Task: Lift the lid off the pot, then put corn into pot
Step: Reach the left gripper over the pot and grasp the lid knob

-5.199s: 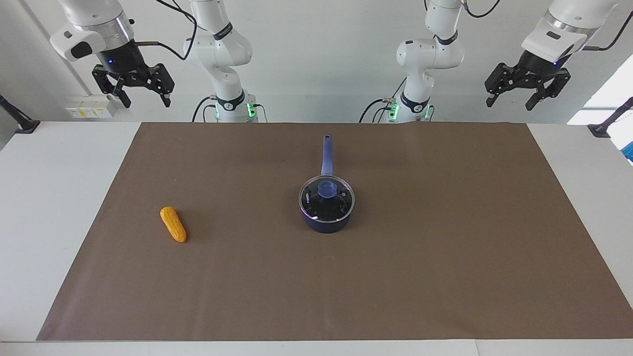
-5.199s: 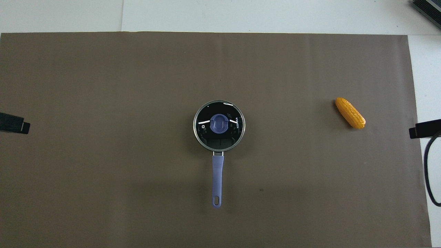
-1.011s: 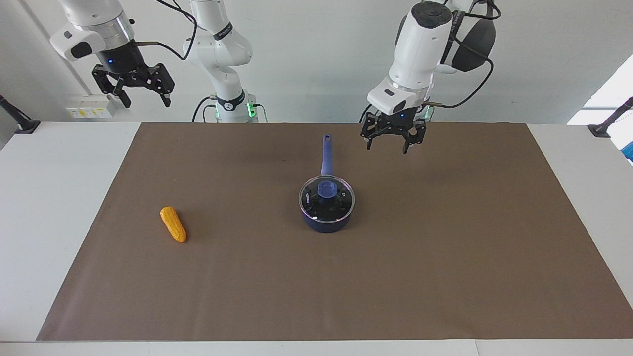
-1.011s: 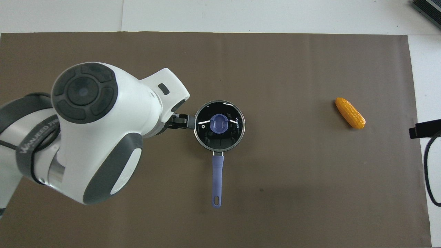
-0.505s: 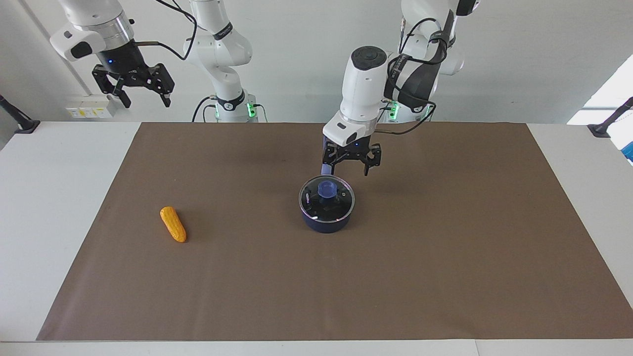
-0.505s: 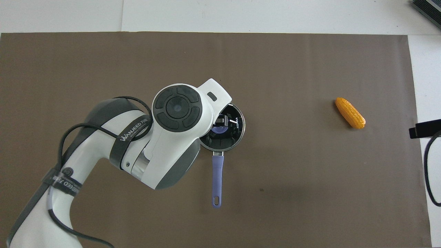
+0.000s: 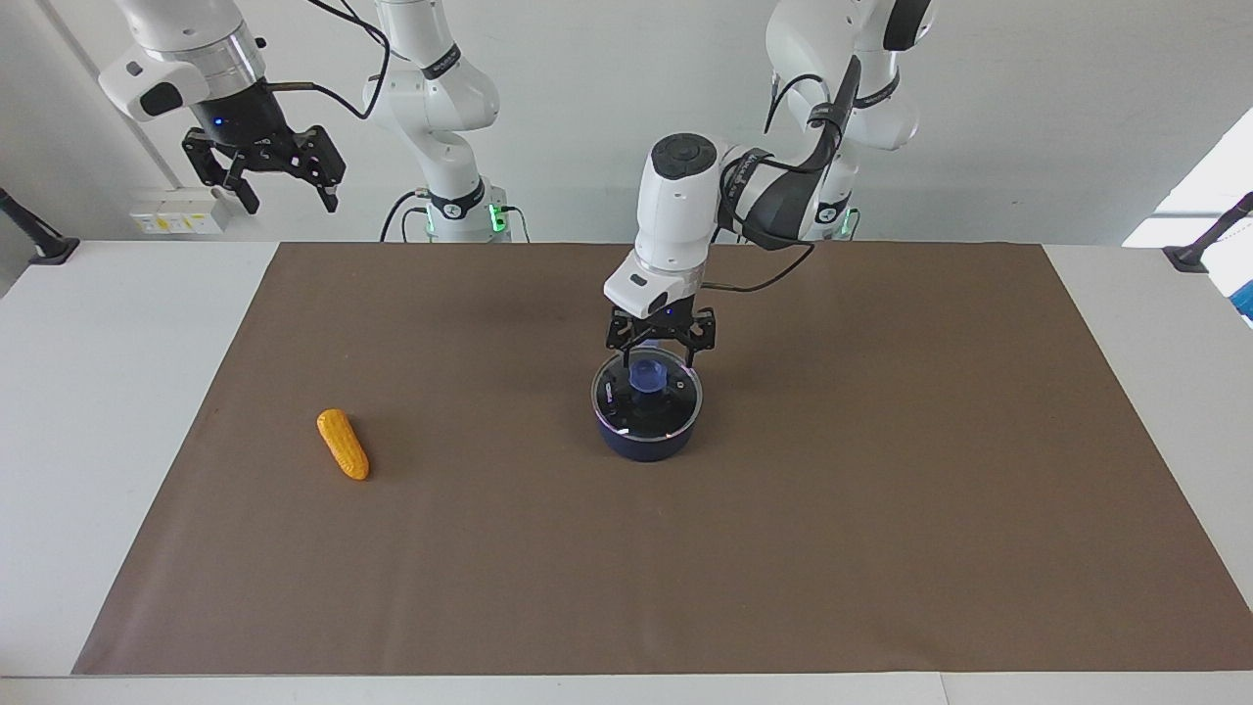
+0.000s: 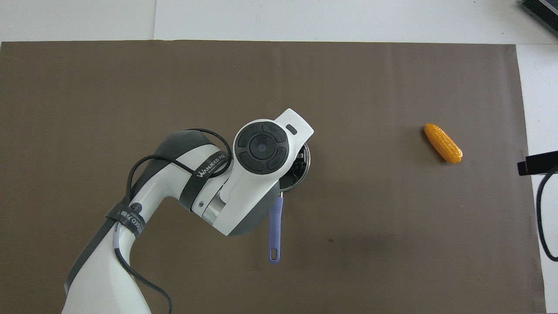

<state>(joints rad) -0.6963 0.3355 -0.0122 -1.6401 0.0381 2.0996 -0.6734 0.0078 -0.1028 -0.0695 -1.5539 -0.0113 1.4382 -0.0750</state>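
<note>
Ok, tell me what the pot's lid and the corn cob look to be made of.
The round clear lid looks like glass: the pot's black inside shows through it, inside a thin shiny rim, probably metal. Its blue knob looks matt, likely plastic. The orange-yellow corn cob appears to be moulded plastic, bumpy with a slight sheen.

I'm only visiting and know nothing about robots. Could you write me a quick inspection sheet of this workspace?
Surface: brown mat on a white table.
Job's things: lid on the pot; corn on the mat toward the right arm's end.
Clutter: nothing seen.
Grippers: left gripper open, just above the lid's knob; right gripper open, waiting raised.
Cables: black cable looped along the left arm.
Surroundings: white wall.
</note>
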